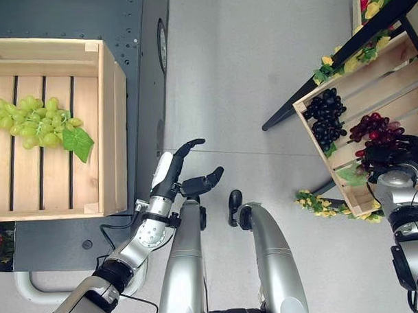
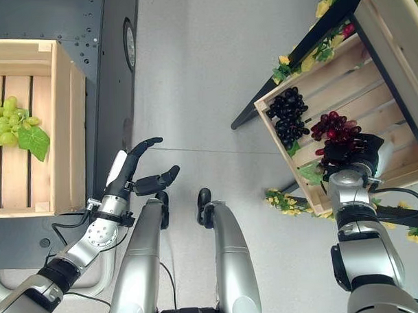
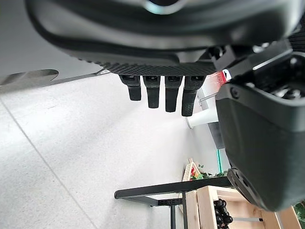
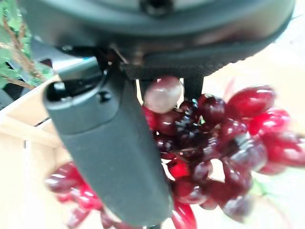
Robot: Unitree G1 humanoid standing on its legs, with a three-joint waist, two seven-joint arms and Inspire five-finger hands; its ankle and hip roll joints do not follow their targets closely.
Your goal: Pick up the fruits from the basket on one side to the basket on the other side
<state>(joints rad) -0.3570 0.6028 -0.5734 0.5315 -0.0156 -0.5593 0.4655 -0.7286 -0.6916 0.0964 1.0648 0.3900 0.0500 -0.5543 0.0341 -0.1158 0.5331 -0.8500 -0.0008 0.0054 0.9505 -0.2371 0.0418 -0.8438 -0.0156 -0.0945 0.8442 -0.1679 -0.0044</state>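
A bunch of red grapes (image 1: 376,129) lies in the tilted wooden crate (image 1: 371,89) on my right, beside a bunch of black grapes (image 1: 326,114). My right hand (image 1: 394,157) grips the lower end of the red bunch. Up close, its thumb (image 4: 114,152) presses against the red grapes (image 4: 224,138) and its fingers curl behind them. On my left, a flat wooden crate (image 1: 108,132) holds green grapes (image 1: 36,121) with a leaf. My left hand (image 1: 189,174) hangs open over the floor between the crates, holding nothing.
The left crate sits on a dark metal table (image 1: 148,76). The right crate leans on a black frame (image 1: 316,91) trimmed with yellow flowers (image 1: 320,204). Another crate (image 1: 368,3) with fruit stands at the far right. Grey floor lies between.
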